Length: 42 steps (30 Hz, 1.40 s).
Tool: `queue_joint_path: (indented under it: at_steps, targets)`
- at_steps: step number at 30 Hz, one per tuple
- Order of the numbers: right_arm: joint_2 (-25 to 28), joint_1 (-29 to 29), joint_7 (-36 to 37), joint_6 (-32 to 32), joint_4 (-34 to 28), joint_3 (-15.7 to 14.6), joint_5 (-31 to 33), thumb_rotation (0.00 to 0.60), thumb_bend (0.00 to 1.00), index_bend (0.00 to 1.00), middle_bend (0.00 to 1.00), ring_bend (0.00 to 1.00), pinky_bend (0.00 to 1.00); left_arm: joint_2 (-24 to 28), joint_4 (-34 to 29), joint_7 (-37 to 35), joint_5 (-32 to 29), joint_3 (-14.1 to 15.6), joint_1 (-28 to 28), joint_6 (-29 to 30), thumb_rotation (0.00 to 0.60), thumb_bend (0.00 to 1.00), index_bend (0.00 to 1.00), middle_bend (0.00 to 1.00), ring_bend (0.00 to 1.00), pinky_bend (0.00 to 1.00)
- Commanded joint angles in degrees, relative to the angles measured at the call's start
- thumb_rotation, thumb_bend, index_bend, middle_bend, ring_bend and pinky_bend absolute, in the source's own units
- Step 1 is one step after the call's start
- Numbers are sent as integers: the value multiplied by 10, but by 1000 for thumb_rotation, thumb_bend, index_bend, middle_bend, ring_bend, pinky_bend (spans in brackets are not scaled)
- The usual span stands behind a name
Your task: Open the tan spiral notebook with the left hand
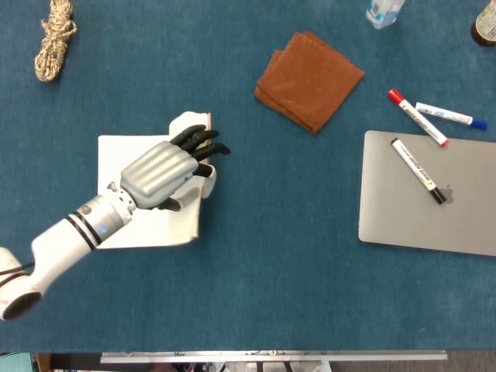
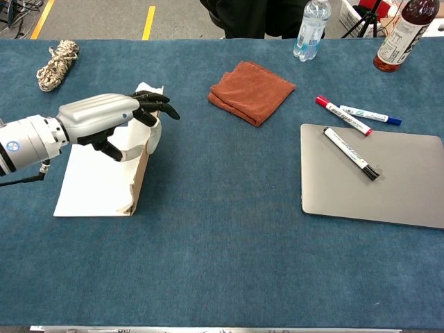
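Observation:
The tan spiral notebook lies left of centre, with its white first page (image 1: 128, 221) (image 2: 87, 177) facing up. Its cover (image 1: 194, 221) (image 2: 139, 177) stands nearly on edge along the right side of the page, and the pale inner face curls at the top. My left hand (image 1: 159, 174) (image 2: 103, 116) reaches in from the lower left. It holds the cover's upper part, with the dark fingers (image 1: 203, 142) hooked over the edge and the thumb underneath. The cover's tan outer face is turned to the right, mostly out of view. My right hand shows in neither view.
A coiled rope (image 1: 53, 32) (image 2: 55, 55) lies at the far left. A folded brown cloth (image 1: 308, 70) (image 2: 251, 90) sits past the middle. On the right is a grey laptop (image 1: 434, 213) (image 2: 388, 187) with a marker (image 1: 417, 170) on it, two more markers behind, and bottles (image 2: 311, 28) at the far edge.

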Motion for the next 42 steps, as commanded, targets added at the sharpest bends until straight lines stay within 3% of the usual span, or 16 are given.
queue_joint_path:
  at_steps: [1, 12, 15, 20, 22, 33, 42]
  targets:
    - [-1, 0, 2, 0, 2, 0, 1, 600, 130, 291, 315, 185, 274, -13, -18, 13, -27, -8, -3, -21, 600, 441, 555, 149, 0, 0]
    - [-5, -5, 13, 1, 13, 0, 6, 600, 130, 291, 315, 185, 274, -45, -37, 38, -90, -10, -10, -74, 600, 441, 471, 132, 0, 0]
    - [-6, -5, 16, 1, 15, 0, 7, 600, 130, 291, 315, 185, 274, -53, -42, 31, -108, -10, -10, -89, 600, 441, 349, 91, 0, 0]
    - [-6, -5, 17, 1, 17, 1, 7, 600, 129, 291, 314, 185, 274, -55, -51, 15, -122, -13, -11, -103, 600, 441, 42, 0, 0, 0]
    - [-5, -5, 18, 1, 17, 1, 7, 600, 130, 291, 315, 185, 274, -52, -56, 7, -122, -15, -8, -98, 600, 441, 3, 0, 0, 0]
    - [-5, 0, 23, -7, 21, 4, 8, 600, 130, 291, 315, 185, 274, 12, -93, -55, -118, -10, 21, -71, 600, 441, 0, 0, 0, 0]
    - [-4, 5, 23, -12, 20, 6, 8, 600, 130, 291, 315, 185, 274, 23, -62, -44, -136, -2, 66, -22, 600, 441, 0, 0, 0, 0]
